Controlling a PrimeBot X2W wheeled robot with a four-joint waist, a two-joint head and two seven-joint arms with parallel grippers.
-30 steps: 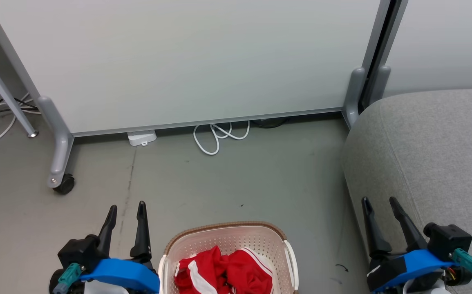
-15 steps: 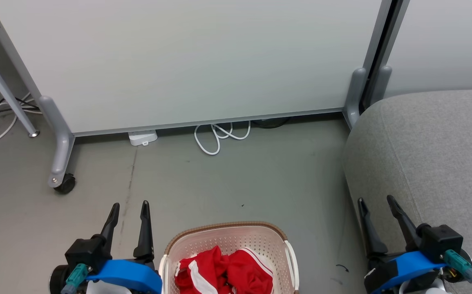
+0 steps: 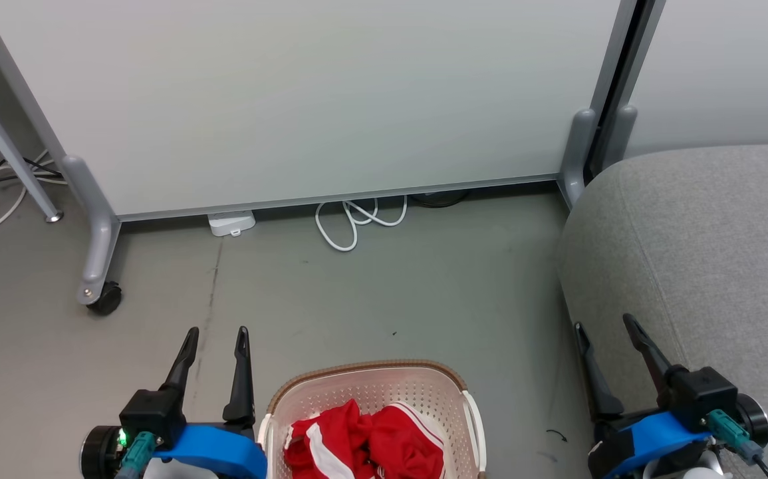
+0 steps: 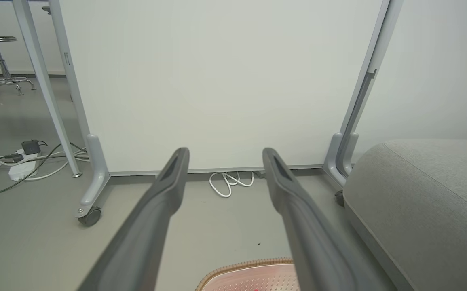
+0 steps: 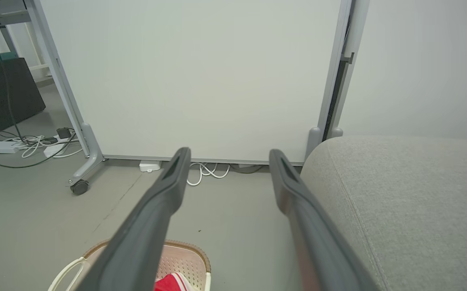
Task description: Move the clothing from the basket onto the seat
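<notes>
Both grippers stand wide open and empty: left gripper just beside the basket, right gripper close by the flank of the seat. Red clothing lies bunched in the basket. Risks, as judged: fingers catching the perforated wall and tipping the basket; a shallow pinch dropping a garment short of the seat. Far off, white cable loose on the floor.

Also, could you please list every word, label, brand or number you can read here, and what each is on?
No text can be read anywhere.
The clothing has white stripes but no lettering.
The basket, the seat and the white partition panel are plain.
The dark box has small blue lights; any marking on it is too small to read.
</notes>
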